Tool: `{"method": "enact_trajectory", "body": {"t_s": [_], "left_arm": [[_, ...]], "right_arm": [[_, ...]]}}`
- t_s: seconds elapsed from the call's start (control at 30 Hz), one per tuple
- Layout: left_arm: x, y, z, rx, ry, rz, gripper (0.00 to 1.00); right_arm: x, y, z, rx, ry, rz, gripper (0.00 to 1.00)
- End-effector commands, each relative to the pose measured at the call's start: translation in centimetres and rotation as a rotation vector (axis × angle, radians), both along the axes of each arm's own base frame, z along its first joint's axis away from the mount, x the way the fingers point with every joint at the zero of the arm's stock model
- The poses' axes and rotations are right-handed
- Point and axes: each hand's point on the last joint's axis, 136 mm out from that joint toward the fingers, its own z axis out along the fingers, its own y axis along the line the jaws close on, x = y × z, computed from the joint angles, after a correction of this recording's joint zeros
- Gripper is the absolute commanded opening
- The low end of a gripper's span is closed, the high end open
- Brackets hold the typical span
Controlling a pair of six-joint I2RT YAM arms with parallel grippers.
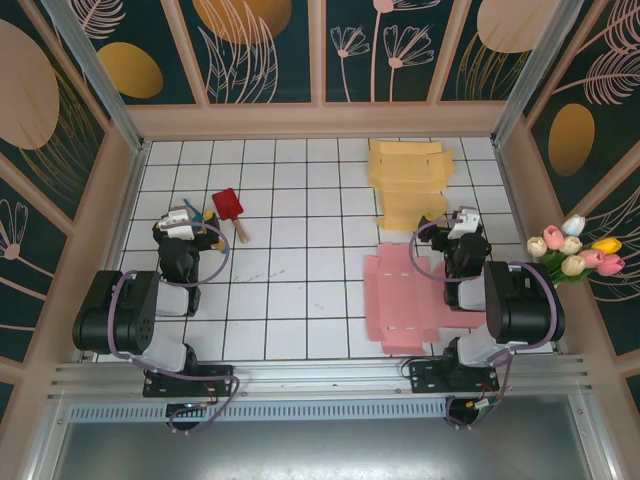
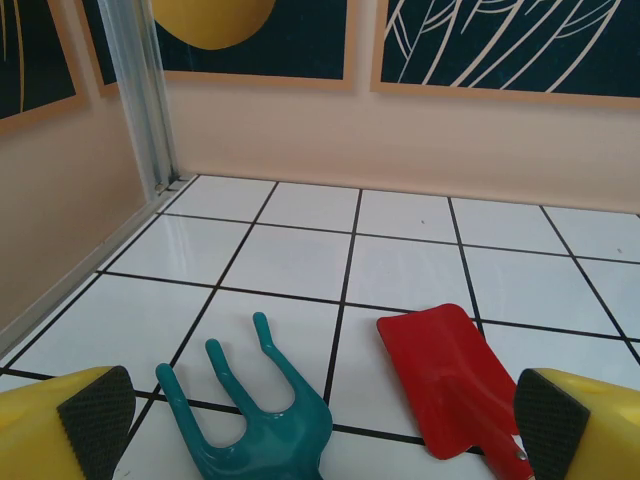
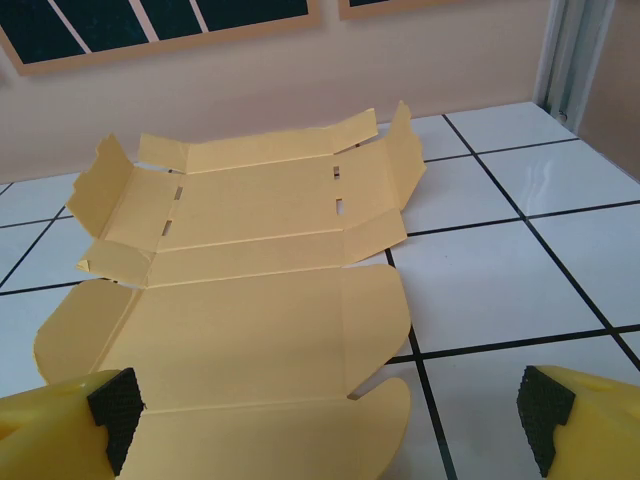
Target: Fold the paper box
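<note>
No fold is made yet: the yellow blank and pink blank are laid flat toward the table's right edge, with the left gripper and right gripper spread wide, empty.

one yellow box blank, one pink box blank, one shovel, one rake

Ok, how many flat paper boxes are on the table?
2. The yellow box lies flat at the far right; the pink box lies flat nearer, partly hidden by the right arm.
</note>
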Motion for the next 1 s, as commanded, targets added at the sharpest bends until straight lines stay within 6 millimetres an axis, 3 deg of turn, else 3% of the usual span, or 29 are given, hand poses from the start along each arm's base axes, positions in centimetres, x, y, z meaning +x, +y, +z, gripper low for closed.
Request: {"method": "enact_trajectory", "body": {"t_s": [0.0, 0.97], "left_arm": [[-0.07, -0.33, 0.50, 0.010, -0.018, -0.019, 0.99], [0.02, -0.52, 0.47, 0.011, -0.016, -0.030, 0.99]], "right_arm": [[0.40, 0.02, 0.96, -0.022, -0.034, -0.001, 0.99], [0.47, 0.00, 0.92, -0.010, -0.031, 0.010, 0.99]]}}
